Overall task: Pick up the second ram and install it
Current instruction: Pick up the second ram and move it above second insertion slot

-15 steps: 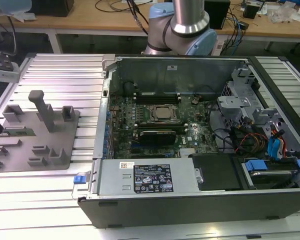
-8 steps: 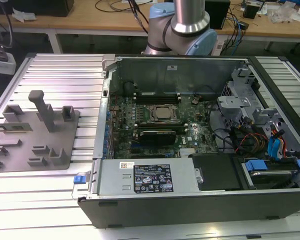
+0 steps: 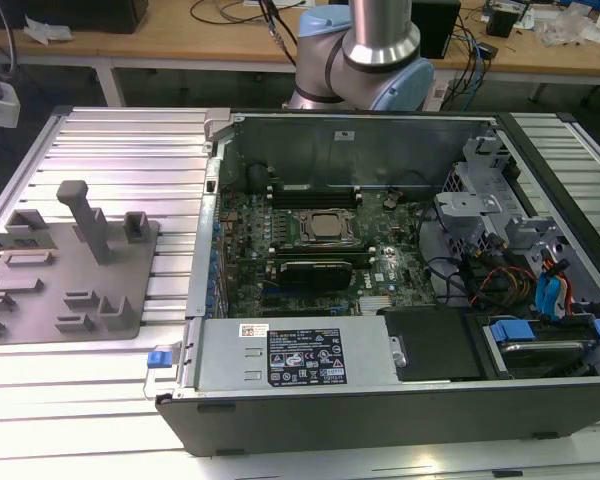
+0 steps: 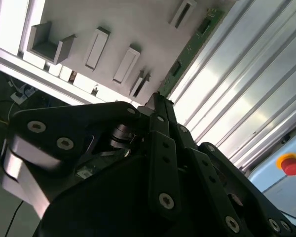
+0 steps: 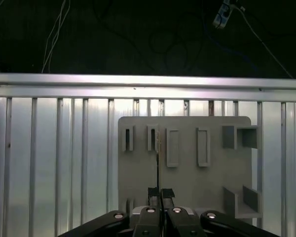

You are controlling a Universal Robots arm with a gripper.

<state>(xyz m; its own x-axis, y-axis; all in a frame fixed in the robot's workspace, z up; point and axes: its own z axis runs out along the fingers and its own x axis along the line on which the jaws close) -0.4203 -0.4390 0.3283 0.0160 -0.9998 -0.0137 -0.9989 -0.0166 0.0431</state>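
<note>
Arm [image 3: 372, 50] in the exterior view: a silver tube running down into a chunky grey joint with pale blue caps, at the back of the scene. The gripper [image 5: 158, 192] [image 4: 157, 101] is in both wrist views. It's black, with 2 fingers [image 5: 152, 193] and bolted linkage bars fanning out behind. The tips are squeezed nearly together, pinching the second ram [image 4: 190, 47] near its middle, with the stick poking out crosswise on both sides of them.

Silver arm [image 3: 380, 25] with pale blue joint caps [image 3: 408, 85]; black gripper [image 5: 158, 191] studded with silver screws [image 4: 166, 200].
</note>
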